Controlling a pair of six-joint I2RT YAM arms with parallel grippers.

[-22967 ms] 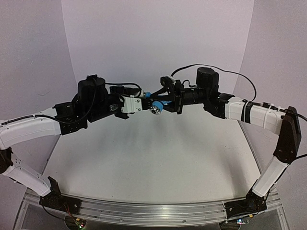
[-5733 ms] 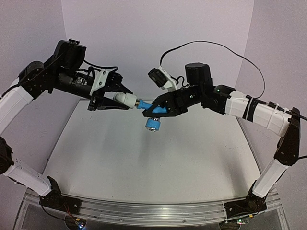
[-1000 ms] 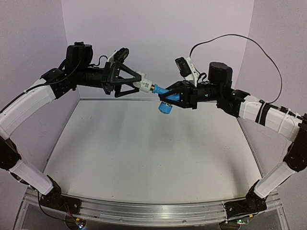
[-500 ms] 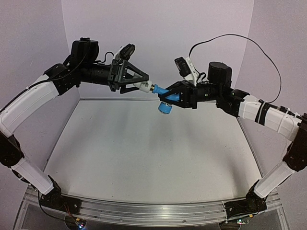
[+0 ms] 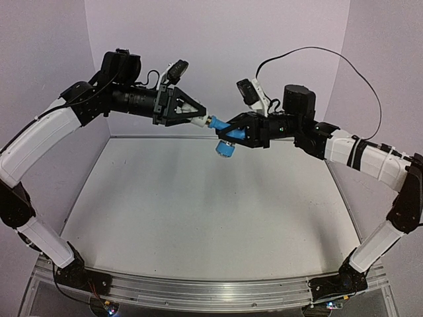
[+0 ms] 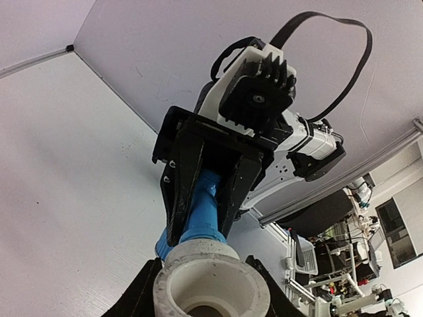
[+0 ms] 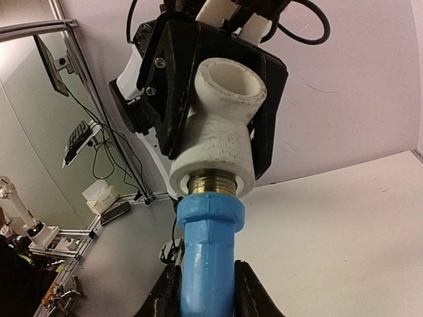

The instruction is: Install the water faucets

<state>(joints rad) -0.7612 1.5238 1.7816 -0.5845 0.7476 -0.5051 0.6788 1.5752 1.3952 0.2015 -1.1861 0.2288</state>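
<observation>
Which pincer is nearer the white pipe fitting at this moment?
Left. The left pincer clasps the white fitting by its sides. The right pincer grips the blue tap lower down its body, clear of the fitting.

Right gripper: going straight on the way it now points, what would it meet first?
Beyond the blue tap that the right gripper holds, the white fitting joined to the tap's end, then the left gripper around that fitting, probably.
</observation>
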